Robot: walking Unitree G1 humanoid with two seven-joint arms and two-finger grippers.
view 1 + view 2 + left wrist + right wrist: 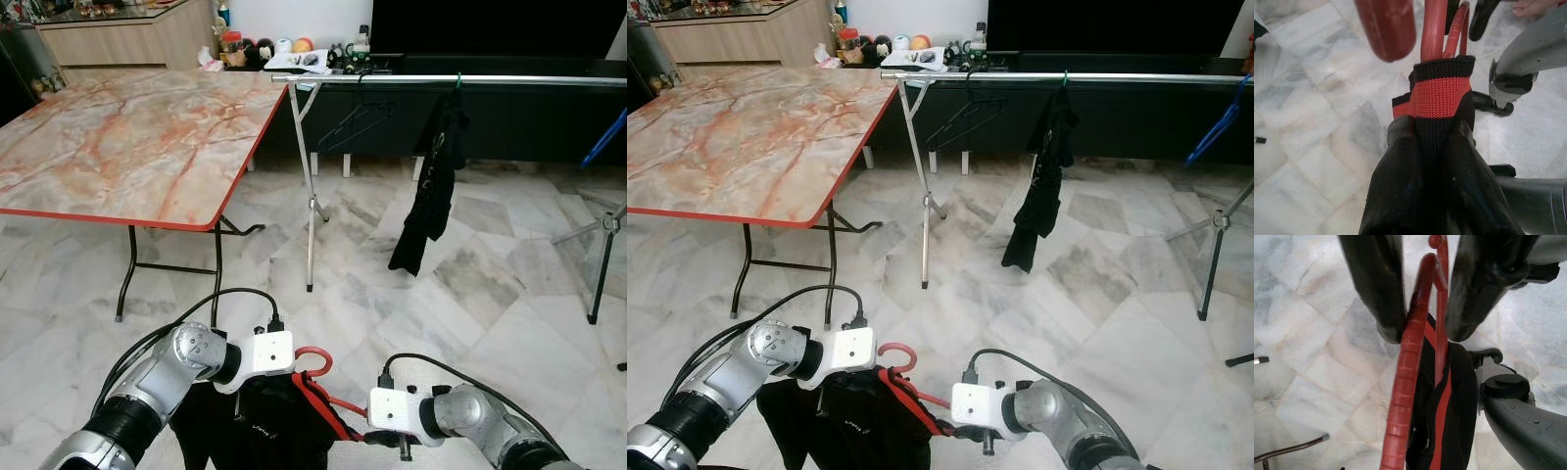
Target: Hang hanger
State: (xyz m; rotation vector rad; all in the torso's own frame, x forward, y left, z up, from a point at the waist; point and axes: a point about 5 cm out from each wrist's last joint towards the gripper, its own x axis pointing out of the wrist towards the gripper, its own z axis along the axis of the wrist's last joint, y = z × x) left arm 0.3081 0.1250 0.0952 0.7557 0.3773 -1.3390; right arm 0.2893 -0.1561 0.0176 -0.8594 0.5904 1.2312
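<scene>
Closest to me, my right gripper (1422,335) has its jaws closed on the red hanger (1405,382), low over the marble floor (490,294). A black garment (255,431) with a red-striped collar is only partly on it. My left gripper (884,377) is at the hook; I cannot tell how its jaws stand. Beyond, the table (127,137) stands left, and the clothes rail (441,80) carries a dark garment (431,186).

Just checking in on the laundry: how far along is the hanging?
Done: a black garment sits only partly on the red hanger. In hand: the right gripper clamps the hanger; the left gripper is at its collar. Left: put the hanger's other arm in, then hook it on the rail ahead.
</scene>
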